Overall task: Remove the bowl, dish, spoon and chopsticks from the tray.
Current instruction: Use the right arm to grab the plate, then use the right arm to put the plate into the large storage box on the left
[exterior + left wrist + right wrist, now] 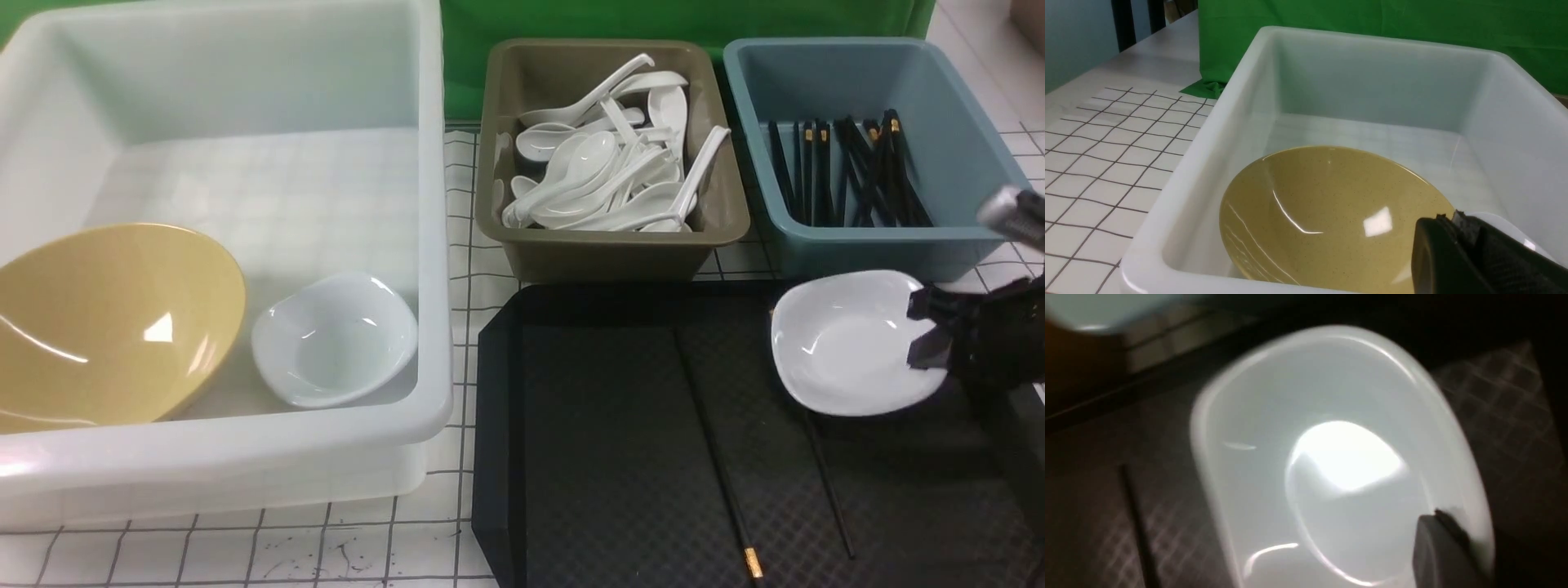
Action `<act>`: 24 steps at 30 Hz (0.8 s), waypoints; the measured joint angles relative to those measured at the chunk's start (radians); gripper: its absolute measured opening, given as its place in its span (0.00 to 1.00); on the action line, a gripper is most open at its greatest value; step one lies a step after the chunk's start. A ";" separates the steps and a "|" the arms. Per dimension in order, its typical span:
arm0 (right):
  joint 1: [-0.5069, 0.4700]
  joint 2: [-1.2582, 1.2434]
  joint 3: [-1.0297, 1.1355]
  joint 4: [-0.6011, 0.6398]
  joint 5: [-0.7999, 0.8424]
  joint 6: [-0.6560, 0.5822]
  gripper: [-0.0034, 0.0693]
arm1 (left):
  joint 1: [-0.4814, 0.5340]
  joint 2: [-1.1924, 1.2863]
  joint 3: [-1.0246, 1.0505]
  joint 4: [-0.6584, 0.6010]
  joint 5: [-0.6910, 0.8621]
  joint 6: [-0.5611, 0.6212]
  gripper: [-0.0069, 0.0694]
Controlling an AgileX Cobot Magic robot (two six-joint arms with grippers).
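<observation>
Left of the flat black plastic tray, the mustard-yellow round bowl leans in a translucent white tub, cleared; the left gripper hangs above, jaws closed, empty. Thin black chopsticks lie mid-tray with open floor around. At the tray's far right, the right gripper pinches the rim of the small white squarish dish, ready to clear the raised edge.

Gridded table carries tray and three tubs

Open tray left of chopsticks
</observation>
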 joint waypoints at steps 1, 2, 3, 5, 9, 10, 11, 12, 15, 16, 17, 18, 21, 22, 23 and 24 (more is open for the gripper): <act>0.002 -0.035 0.000 -0.003 0.021 -0.008 0.14 | 0.000 0.000 0.006 0.003 -0.007 0.000 0.08; 0.012 -0.071 -0.008 -0.003 0.036 -0.012 0.14 | 0.000 0.000 0.012 0.006 -0.014 0.000 0.08; 0.031 -0.107 -0.023 -0.003 0.055 -0.015 0.14 | 0.000 0.000 0.023 0.008 -0.033 0.000 0.08; 0.095 -0.163 -0.065 -0.003 0.087 -0.015 0.14 | 0.000 0.000 0.038 0.018 -0.061 0.000 0.08; 0.319 -0.198 -0.223 0.003 0.104 -0.016 0.14 | 0.000 0.000 0.059 0.034 -0.125 0.000 0.08; 0.431 -0.170 -0.311 0.005 0.101 -0.016 0.14 | 0.000 0.001 0.059 0.037 -0.140 0.000 0.08; 0.495 -0.137 -0.371 0.006 0.099 -0.014 0.14 | 0.000 0.001 0.059 0.038 -0.152 0.000 0.08; 0.530 -0.112 -0.422 0.001 0.098 -0.010 0.14 | 0.000 0.001 0.059 0.040 -0.156 0.000 0.08; 0.661 0.048 -0.606 -0.066 0.119 0.045 0.14 | 0.000 0.001 0.059 0.043 -0.163 0.000 0.08; 0.685 0.102 -0.685 -0.108 0.135 0.082 0.14 | 0.000 0.001 0.059 0.043 -0.164 0.000 0.08; 0.706 0.158 -0.735 -0.157 0.150 0.118 0.14 | 0.000 0.001 0.059 0.044 -0.165 0.000 0.08; 0.726 0.229 -0.837 -0.240 0.187 0.200 0.14 | 0.000 0.001 0.059 0.044 -0.168 0.000 0.08; 0.765 0.440 -1.095 -0.417 0.321 0.354 0.14 | 0.000 0.001 0.059 0.044 -0.168 0.000 0.08; 0.776 0.505 -1.210 -0.449 0.374 0.387 0.14 | 0.000 0.001 0.059 0.044 -0.168 0.000 0.08; 0.789 0.565 -1.289 -0.473 0.430 0.412 0.14 | 0.000 0.001 0.059 0.044 -0.169 0.000 0.08; 0.797 0.600 -1.366 -0.495 0.478 0.432 0.14 | 0.000 0.001 0.059 0.044 -0.169 0.000 0.08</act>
